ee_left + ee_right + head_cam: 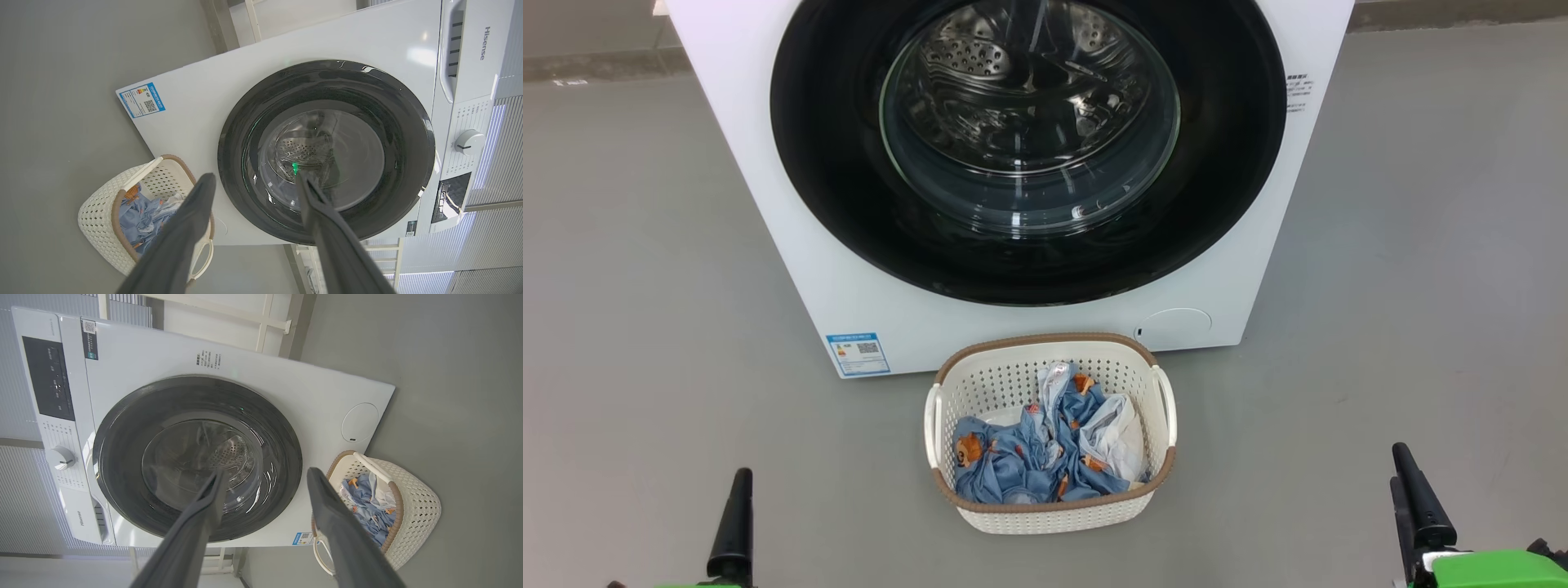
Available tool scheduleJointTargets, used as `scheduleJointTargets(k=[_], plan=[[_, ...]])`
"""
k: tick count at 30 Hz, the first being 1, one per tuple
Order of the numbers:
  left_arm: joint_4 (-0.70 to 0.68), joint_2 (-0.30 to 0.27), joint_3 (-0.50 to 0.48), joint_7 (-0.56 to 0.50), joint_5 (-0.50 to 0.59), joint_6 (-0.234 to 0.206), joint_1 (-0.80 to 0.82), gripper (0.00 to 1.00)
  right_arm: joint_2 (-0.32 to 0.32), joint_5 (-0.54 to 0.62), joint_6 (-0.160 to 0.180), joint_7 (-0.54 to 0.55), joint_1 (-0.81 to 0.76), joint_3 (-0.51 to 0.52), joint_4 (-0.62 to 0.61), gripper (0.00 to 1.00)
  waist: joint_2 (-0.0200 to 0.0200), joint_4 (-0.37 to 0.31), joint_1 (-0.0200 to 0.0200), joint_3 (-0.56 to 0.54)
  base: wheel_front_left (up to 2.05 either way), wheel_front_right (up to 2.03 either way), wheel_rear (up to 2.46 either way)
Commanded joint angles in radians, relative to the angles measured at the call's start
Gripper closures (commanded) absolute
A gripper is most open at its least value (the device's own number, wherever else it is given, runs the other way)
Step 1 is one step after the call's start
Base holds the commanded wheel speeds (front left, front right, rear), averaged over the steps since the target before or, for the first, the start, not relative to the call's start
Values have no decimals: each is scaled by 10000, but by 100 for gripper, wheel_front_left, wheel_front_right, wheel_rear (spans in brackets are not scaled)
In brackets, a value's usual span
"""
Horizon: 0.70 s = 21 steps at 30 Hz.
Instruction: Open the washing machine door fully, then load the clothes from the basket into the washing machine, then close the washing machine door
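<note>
White sheet metal takes up the upper middle of the head view: the washing machine (768,204) stands square on a grey floor (629,327), its front facing the camera. Set into that front, the washing machine door (1029,147) lies flush, with its glossy black rim unbroken all the way round and no gap at either edge in the two wrist views. Through its glass bowl the steel drum looks bare, as far as the reflections let me tell. So the first step, swinging the door fully open, is not yet done.

Lower centre of the head view, just in front of the machine's bottom edge, sits the basket (1045,339), upright on the floor. The clothes (1029,457) are heaped inside it, blue printed fabric with some white cloth toward its right side, and nothing hangs over the rim. Loading has not begun, by my reading, and closing the door comes last of all.

Smallest in frame are the tools. The left gripper (254,176) has its two dark fingers spread wide with nothing between them, pointing toward the door from well back. The right gripper (265,473) is likewise spread and holds nothing, with the basket off to the left of its fingers.
</note>
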<state>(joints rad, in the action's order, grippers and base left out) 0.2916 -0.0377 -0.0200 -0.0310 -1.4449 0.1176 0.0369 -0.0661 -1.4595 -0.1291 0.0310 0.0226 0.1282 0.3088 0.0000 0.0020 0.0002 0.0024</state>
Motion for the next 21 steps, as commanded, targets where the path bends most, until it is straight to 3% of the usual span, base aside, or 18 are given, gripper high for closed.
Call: scheduleJointTargets(k=[1,21], plan=[[-334,-208,-48,158,562,-29,494,0,-174,543,-4,-165,452,-93,-210,0,0,3,-2,0,0,0,0],[-824,-215,130,723,4142,-52,526,0,-272,4327,-6,-738,649,-69,-288,0,0,8,-2,-6,0,0,0]])
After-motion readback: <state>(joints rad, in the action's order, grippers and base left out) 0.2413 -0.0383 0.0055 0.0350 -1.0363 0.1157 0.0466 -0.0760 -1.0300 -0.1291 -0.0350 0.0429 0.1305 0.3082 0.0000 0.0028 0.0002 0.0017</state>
